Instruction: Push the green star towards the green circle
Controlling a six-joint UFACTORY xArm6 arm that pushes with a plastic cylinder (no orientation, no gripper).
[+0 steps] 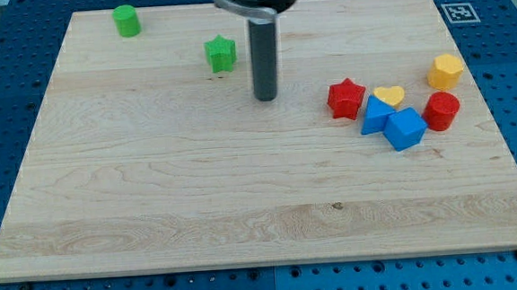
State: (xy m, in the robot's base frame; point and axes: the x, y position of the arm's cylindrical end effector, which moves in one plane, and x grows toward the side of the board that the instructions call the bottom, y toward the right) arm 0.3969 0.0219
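The green star (221,54) lies on the wooden board near the view's top, left of centre. The green circle (127,21) stands at the view's top left, up and to the left of the star, well apart from it. My tip (265,98) rests on the board to the right of the star and a little below it, with a clear gap between them. The rod rises straight up from the tip to the view's top edge.
At the view's right is a cluster: a red star (346,98), a yellow heart (388,95), two blue blocks (376,117) (405,128), a red round block (442,110) and a yellow block (445,70). The board (244,209) lies on a blue pegboard.
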